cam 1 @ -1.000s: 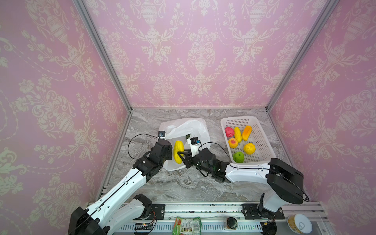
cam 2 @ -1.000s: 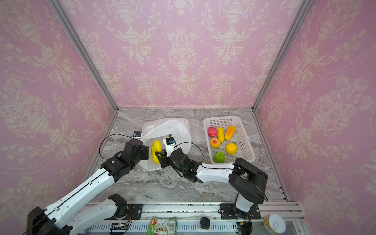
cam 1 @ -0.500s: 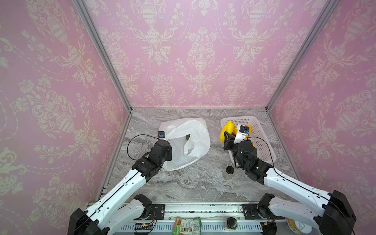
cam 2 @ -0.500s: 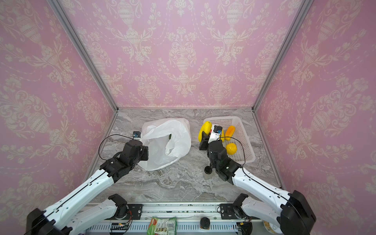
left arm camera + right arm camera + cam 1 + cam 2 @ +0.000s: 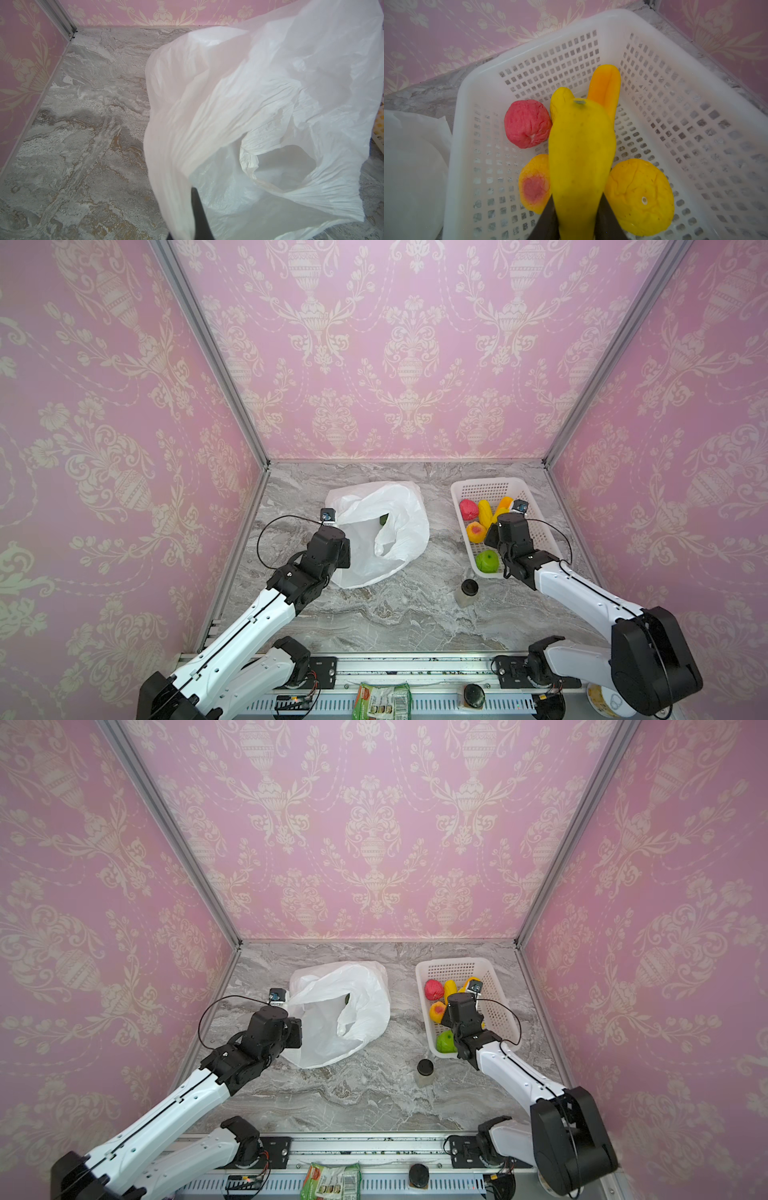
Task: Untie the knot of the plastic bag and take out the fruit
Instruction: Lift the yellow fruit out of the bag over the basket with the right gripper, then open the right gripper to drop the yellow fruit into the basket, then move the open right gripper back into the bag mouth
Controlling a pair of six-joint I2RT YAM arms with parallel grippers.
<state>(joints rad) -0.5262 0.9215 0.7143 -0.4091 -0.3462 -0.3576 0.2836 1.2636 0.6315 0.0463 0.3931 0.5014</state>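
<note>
The white plastic bag (image 5: 374, 531) (image 5: 336, 1011) lies mid-table with its mouth gaping; no knot shows. My left gripper (image 5: 187, 197) is shut on the bag's left edge (image 5: 176, 187), holding it up. A green fruit (image 5: 383, 519) peeks from inside. My right gripper (image 5: 577, 199) is shut on a yellow oblong fruit (image 5: 581, 155), just above the white basket (image 5: 695, 104). In the basket lie a pink-red fruit (image 5: 468, 509), a yellow oblong (image 5: 484, 512), an orange one (image 5: 503, 502), a peach one (image 5: 476, 531), a green apple (image 5: 487, 561) and a round yellow one (image 5: 639, 197).
A small jar with a black lid (image 5: 467, 592) stands on the marble table just in front of the basket. A snack packet (image 5: 382, 697) lies on the front rail. Pink walls close in the left, back and right sides.
My right gripper has carried the yellow fruit from the bag's mouth across to the right and now holds it low over the basket. The left arm has kept still.
</note>
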